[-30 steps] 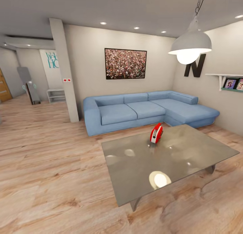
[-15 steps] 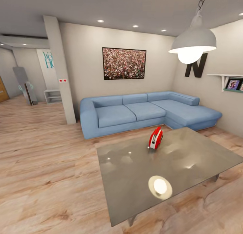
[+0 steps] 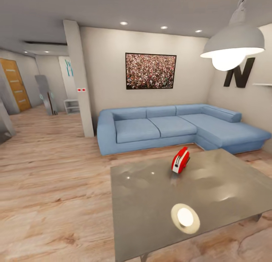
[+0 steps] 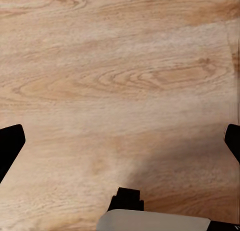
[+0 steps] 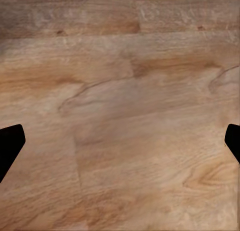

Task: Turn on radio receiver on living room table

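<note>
Since the radio receiver (image 3: pixel 180 160) was the whole point, here's where it sat: a bit right of centre in the head view, standing tilted on the far part of the table (image 3: pixel 151 201), nothing touching it. Red body, pale edge band facing the camera. The table took up the lower right of the frame, and its glossy grey top carried a bright round reflection of the pendant lamp (image 3: pixel 234 41), which hung in the upper right corner.

Behind the table, across the middle of the frame, ran the blue sectional sofa (image 3: pixel 158 127), with the framed crowd picture (image 3: pixel 150 71) on the beige wall above it. A big black letter N (image 3: pixel 238 73) was on the right wall. A white pillar (image 3: pixel 81 80) stood left of the sofa, and a wooden door (image 3: pixel 16 84) showed at the far left edge.

The left gripper (image 4: pixel 120 141) was spread wide in its wrist view, dark fingertips (image 4: pixel 10 146) at opposite edges, only wood plank floor (image 4: pixel 120 81) between them. Same deal for the right gripper (image 5: pixel 120 143): wide apart, nothing held, over bare planks.
</note>
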You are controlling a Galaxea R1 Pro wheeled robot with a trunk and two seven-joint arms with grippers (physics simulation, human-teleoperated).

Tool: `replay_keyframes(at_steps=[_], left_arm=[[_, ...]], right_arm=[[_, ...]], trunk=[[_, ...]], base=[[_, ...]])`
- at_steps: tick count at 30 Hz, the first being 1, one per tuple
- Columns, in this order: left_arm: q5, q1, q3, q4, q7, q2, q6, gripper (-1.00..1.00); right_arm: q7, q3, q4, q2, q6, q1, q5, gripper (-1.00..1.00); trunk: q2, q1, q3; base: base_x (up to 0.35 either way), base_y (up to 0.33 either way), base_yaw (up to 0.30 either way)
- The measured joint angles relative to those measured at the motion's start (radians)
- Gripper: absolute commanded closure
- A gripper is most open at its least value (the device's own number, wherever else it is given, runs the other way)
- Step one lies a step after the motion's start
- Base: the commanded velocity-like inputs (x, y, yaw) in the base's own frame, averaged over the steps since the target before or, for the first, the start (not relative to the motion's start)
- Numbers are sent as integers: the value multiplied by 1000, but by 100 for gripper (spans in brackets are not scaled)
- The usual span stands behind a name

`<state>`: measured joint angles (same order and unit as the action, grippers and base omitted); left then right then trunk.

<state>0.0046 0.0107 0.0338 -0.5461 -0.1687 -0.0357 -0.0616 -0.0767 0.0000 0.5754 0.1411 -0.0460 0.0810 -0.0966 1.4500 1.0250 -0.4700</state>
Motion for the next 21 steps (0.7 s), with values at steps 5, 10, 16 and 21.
replay_keyframes(at_steps=[5,10,16,21], left_arm=[[0,0,0,0,0,0,0,-100],[0,0,0,0,-1,1,0,-100],[0,0,1,0,-1,4,0,-100],[0,0,1,0,0,6,-1,-100]], right_arm=[[0,0,0,0,0,0,0,-100],[0,0,0,0,0,0,0,-100],[0,0,0,0,0,0,1,-100],[0,0,0,0,0,0,1,-100]], trunk=[[0,0,0],[0,0,0],[0,0,0],[0,0,0]], base=[[6,-331,300],[62,-328,300],[156,-252,300],[107,-119,174]])
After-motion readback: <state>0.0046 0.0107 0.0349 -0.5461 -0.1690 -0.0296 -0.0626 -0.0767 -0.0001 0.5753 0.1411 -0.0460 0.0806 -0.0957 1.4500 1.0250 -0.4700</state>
